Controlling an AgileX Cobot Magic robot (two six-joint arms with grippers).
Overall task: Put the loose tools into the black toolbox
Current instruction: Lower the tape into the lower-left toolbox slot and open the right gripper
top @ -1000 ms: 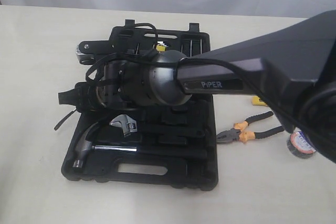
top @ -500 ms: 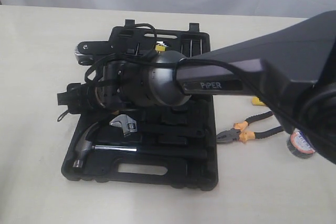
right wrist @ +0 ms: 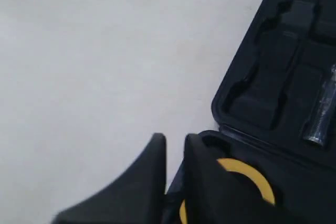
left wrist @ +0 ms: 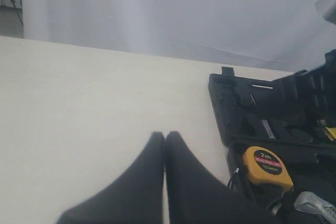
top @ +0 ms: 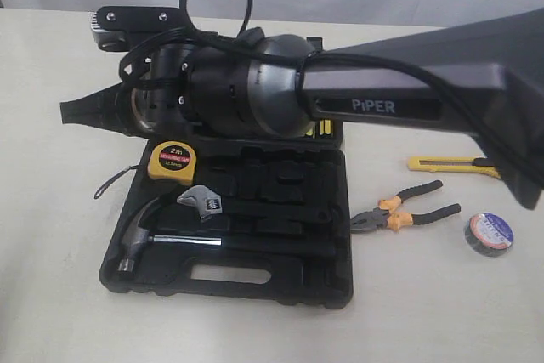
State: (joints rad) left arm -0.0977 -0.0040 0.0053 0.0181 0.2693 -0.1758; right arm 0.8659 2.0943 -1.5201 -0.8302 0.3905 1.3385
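Matt black moulded plastic for the toolbox (top: 255, 282); glossy yellow plastic on the tape measure (top: 172, 161); polished steel hammer head (top: 140, 231); smooth matt worktop (top: 51, 210).

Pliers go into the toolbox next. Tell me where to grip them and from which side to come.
Grip the orange-and-black-handled pliers at the orange neck just behind the head, coming straight down. They lie flat on the table right of the black toolbox, and their handles splay apart, so the neck is probably the narrowest, best-balanced place to close across.

Yellow 2m tape measure (top: 172, 161) is seated in the open black plastic toolbox (top: 229, 282); yellow-black utility knife (top: 450, 165), orange-and-black-handled pliers (top: 404, 211) and black tape roll (top: 490, 234) are laid near the right edge.
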